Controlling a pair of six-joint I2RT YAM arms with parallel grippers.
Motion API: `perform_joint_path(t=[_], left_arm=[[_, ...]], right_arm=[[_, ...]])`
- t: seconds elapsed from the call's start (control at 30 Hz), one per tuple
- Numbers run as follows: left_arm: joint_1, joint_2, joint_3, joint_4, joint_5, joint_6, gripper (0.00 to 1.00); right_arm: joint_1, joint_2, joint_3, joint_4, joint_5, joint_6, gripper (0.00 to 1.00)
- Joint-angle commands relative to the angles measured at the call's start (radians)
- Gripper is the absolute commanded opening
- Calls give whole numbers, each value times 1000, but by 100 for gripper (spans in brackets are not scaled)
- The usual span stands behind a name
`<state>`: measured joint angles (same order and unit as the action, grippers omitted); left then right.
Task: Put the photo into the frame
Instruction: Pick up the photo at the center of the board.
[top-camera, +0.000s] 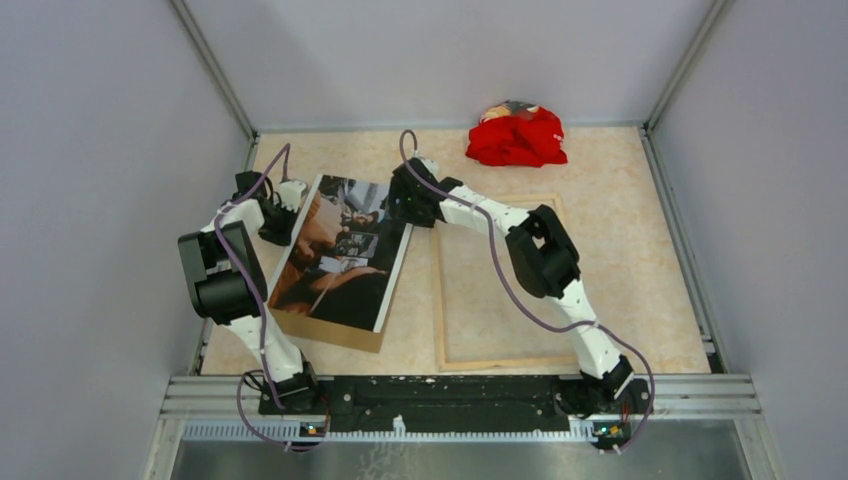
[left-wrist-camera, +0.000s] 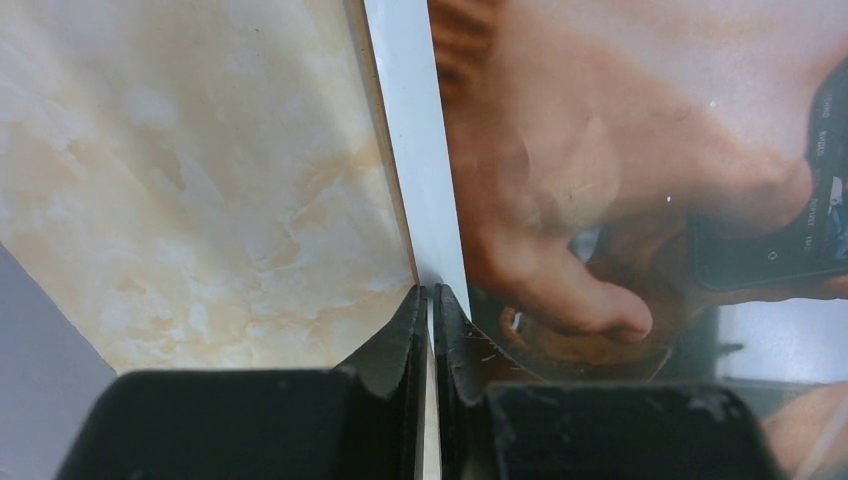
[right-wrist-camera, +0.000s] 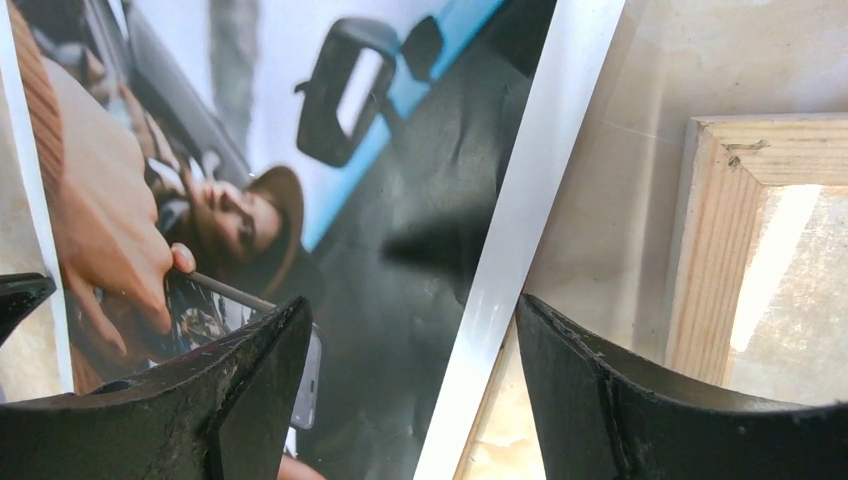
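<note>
- Presently the left gripper is clamped on the near left edge of the large thin rectangular photo, a dark print of people in grey, blue and orange-brown tones. Its two black fingers are pressed almost together over the print's white border.
- From that grip the photo spreads away to the gripper's right, picture side up. Marbled beige table shows on the gripper's left.
- A plain brown backing board lies under the photo, and its edge shows past the print's near end.
- The right gripper is spread wide and grasps nothing. It hangs over the opposite long edge of the photo, with one black finger above the picture and the other beyond the white border.
- Just beyond that outer finger lies a corner of the large thin-railed rectangular frame, light natural wood side up and flat on the table. A strip of bare table separates it from the photo.
- In the top view the frame lies on the right arm's side, and that arm crosses above it.
- A crumpled red cloth lies at the far edge of the table, well apart from both grippers.
</note>
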<state>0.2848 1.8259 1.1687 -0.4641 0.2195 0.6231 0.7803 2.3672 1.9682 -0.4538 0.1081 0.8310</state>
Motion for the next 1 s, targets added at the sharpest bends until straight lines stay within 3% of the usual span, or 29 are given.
perform_joint_path(t=[0.0,0.4,0.7,0.97], left_arm=[[-11,46,-40,-12,18,12,9],[-10,48,-34,-17,21,12,7],[-11,48,-32,-23,25,12,7],[-11,53,-31,-23,17,13,6]], right_arm=[[30,22,84,2,16,-36,74],[51,14,110,5,2,-64,72],[-23,-53,-119,235,-144,5,72],[-58,-52,-176,341,-221,9,65]])
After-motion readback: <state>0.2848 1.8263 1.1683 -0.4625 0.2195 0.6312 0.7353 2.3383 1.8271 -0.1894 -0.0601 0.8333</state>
